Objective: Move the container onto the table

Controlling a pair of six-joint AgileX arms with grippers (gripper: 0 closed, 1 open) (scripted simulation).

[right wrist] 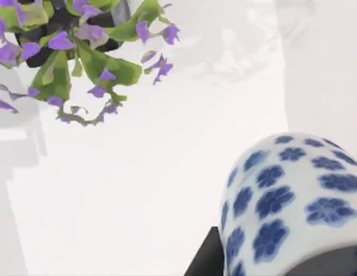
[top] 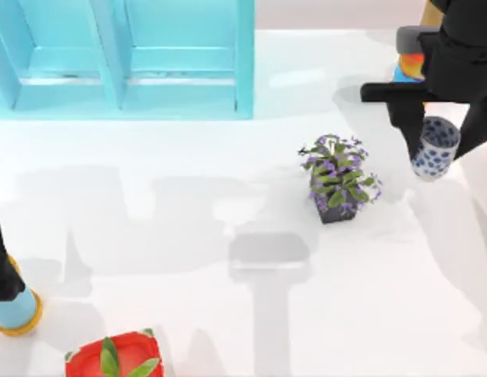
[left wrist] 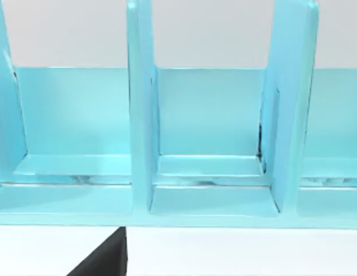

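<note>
The container (top: 436, 149) is a small white cup with a blue flower pattern, tilted over the white table (top: 188, 204) at the right side. My right gripper (top: 433, 135) comes down from the upper right with black fingers on both sides of the cup, shut on it. In the right wrist view the container (right wrist: 288, 201) is very close, with one dark finger (right wrist: 204, 259) beside it. Whether the cup touches the tabletop I cannot tell. My left arm (top: 1, 271) is parked at the left edge.
A dark pot of purple flowers (top: 338, 177) stands just left of the cup. A striped can (top: 411, 64) sits behind the right arm. The light-blue shelf unit (top: 122, 55) fills the back left. A red planter (top: 114, 357) and a blue-and-yellow object (top: 16, 314) are at the front left.
</note>
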